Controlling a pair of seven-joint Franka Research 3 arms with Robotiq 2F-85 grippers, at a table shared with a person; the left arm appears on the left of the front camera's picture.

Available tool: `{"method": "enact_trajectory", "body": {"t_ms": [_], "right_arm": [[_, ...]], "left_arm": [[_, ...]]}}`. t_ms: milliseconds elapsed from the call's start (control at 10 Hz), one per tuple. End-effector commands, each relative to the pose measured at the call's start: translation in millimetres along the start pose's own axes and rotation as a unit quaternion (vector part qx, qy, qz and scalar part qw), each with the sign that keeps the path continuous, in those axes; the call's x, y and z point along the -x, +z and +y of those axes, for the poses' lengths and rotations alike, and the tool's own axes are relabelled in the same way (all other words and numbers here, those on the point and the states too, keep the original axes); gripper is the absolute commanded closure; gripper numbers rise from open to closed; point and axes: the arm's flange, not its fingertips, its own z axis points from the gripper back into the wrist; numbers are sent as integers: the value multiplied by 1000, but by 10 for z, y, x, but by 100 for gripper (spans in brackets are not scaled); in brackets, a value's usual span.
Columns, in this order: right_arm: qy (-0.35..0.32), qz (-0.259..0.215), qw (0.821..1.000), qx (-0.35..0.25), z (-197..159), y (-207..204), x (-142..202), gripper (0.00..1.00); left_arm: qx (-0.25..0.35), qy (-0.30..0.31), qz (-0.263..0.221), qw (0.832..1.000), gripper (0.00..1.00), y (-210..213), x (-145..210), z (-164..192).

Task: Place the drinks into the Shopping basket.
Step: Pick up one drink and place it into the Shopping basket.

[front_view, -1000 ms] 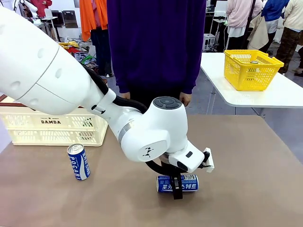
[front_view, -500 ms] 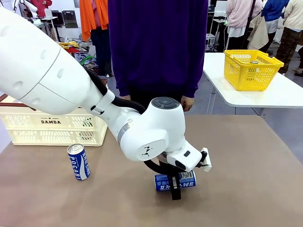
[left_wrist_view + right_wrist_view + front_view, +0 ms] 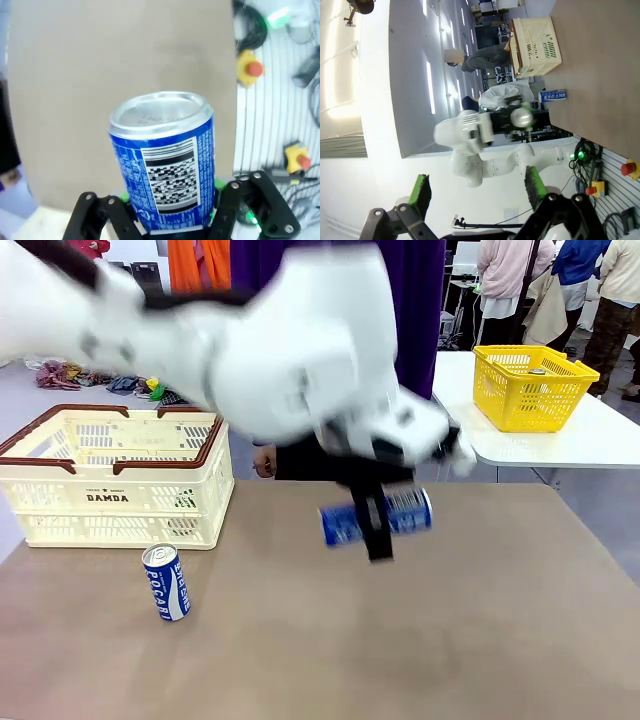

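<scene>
My left gripper (image 3: 376, 530) is shut on a blue Pocari can (image 3: 375, 516), which hangs sideways in the air above the middle of the table. The left wrist view shows that blue can (image 3: 164, 155) end-on between the black fingers (image 3: 227, 210), silver top toward the camera. A second blue can (image 3: 166, 582) stands upright on the table near the front left, seen also as the standing can (image 3: 553, 95) in the right wrist view. Behind it is the cream Shopping basket (image 3: 60, 502) with its brown rim. My right gripper (image 3: 476, 187) is open, green pads (image 3: 422, 194) apart, nothing between them.
A person in a purple top (image 3: 415, 300) stands at the table's far edge. A yellow basket (image 3: 530, 388) sits on a white table at the back right. The brown tabletop (image 3: 500, 620) is bare to the right and front.
My left gripper closed on the lying blue can and lifted it well off the table, the arm swinging up and blurred. The standing can and the basket stayed put.
</scene>
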Motion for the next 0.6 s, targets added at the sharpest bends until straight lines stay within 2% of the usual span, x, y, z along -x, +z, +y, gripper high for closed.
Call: {"method": "enact_trajectory", "body": {"t_ms": [0, 200, 300, 400, 500], "right_arm": [[-6, 0, 1000, -5, 63, 2, 10, 0], [-6, 0, 1000, -5, 63, 2, 10, 0], [-6, 0, 1000, -5, 63, 2, 10, 0], [-6, 0, 1000, -5, 63, 2, 10, 0], [-6, 0, 1000, -5, 63, 2, 10, 0]], "left_arm": [[10, 13, 41, 999, 100, 436, 336, 201], [-25, 26, 42, 998, 100, 672, 739, 76], [-39, 55, 40, 997, 100, 611, 842, -27], [-9, 38, 44, 998, 100, 801, 602, 191], [-9, 38, 44, 998, 100, 801, 602, 191]]}}
